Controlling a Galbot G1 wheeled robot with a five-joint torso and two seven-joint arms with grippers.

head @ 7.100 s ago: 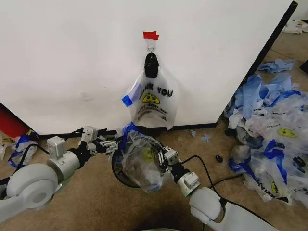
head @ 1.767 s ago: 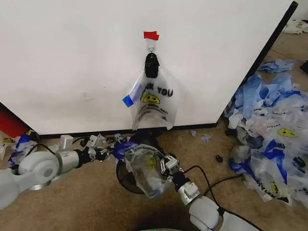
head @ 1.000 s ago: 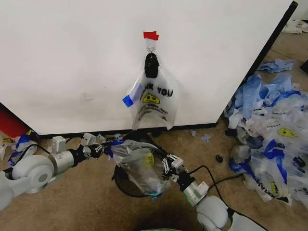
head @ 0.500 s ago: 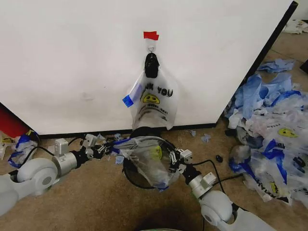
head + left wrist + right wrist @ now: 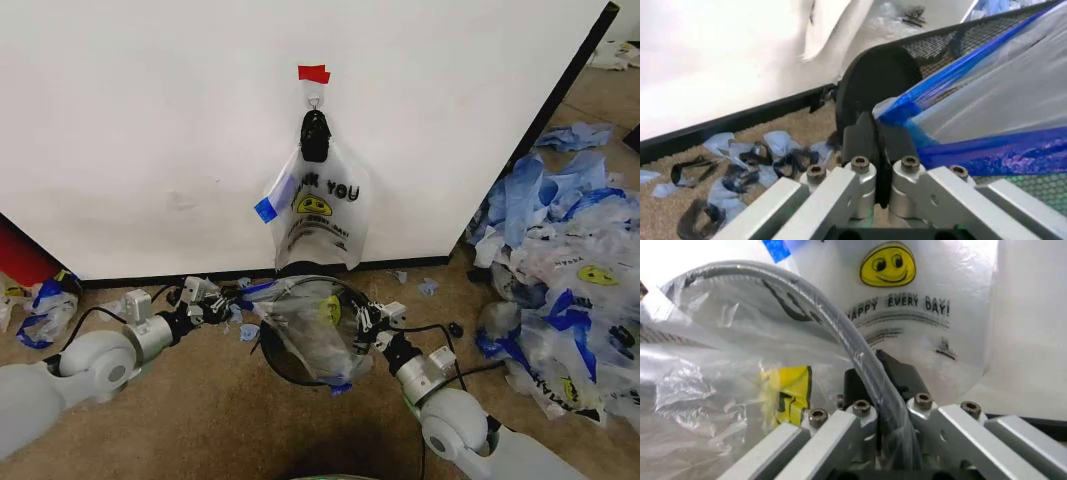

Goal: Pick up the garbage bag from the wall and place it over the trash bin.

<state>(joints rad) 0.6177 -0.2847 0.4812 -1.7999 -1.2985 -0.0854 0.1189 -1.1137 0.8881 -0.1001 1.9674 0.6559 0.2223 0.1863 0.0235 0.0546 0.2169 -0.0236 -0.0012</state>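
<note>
The garbage bag (image 5: 315, 335), thin translucent plastic with a yellow smiley and blue edges, is stretched over the mouth of the black wire-mesh trash bin (image 5: 275, 362) on the floor below the wall (image 5: 150, 130). My left gripper (image 5: 226, 298) is shut on the bag's blue edge (image 5: 953, 80) beside the bin's mesh rim (image 5: 940, 42). At the bin's opposite side, my right gripper (image 5: 366, 320) is shut on the bag where the plastic wraps the rim (image 5: 820, 305). The left gripper (image 5: 877, 130) and right gripper (image 5: 873, 375) each show at the bottom of their wrist view.
A second "THANK YOU" bag (image 5: 318, 205) hangs from the hook (image 5: 314, 101) under a red tape strip (image 5: 313, 73). A heap of blue-and-white bags (image 5: 565, 270) covers the floor to the right. Plastic scraps (image 5: 747, 160) litter the carpet by the baseboard; a red object (image 5: 18, 255) stands far left.
The left gripper has come down, and the right gripper has shifted right with the bag and bin. The bag, earlier bunched between them, is now spread wider across the bin's mouth.
</note>
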